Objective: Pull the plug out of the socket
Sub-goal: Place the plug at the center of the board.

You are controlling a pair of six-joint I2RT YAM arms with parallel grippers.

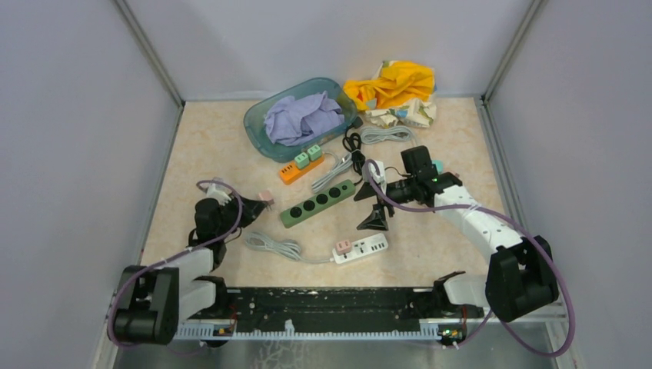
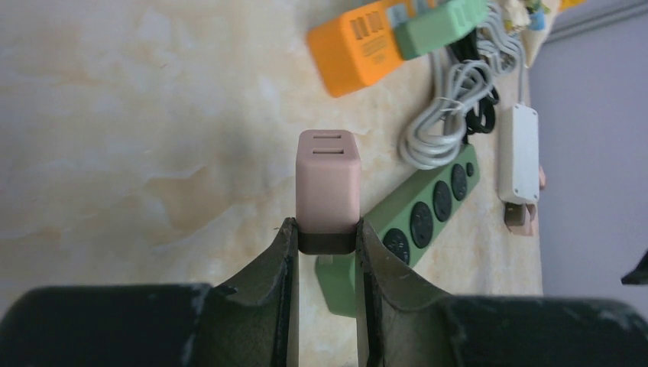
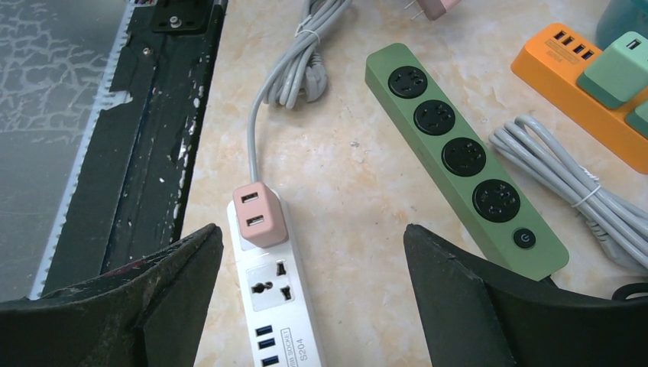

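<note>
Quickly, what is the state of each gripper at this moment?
Left gripper: closed, holding the pink plug.
Right gripper: open, holding nothing.

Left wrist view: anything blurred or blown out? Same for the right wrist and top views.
Left wrist: pink charger sharp in the left gripper, whose body blurs along the bottom edge; tabletop pale at upper left, not clipped. Right wrist: white power strip crisp, its print readable, shadows soft. Top external: even diffuse light, no glare; wall rails splay outward, wide-angle.
</note>
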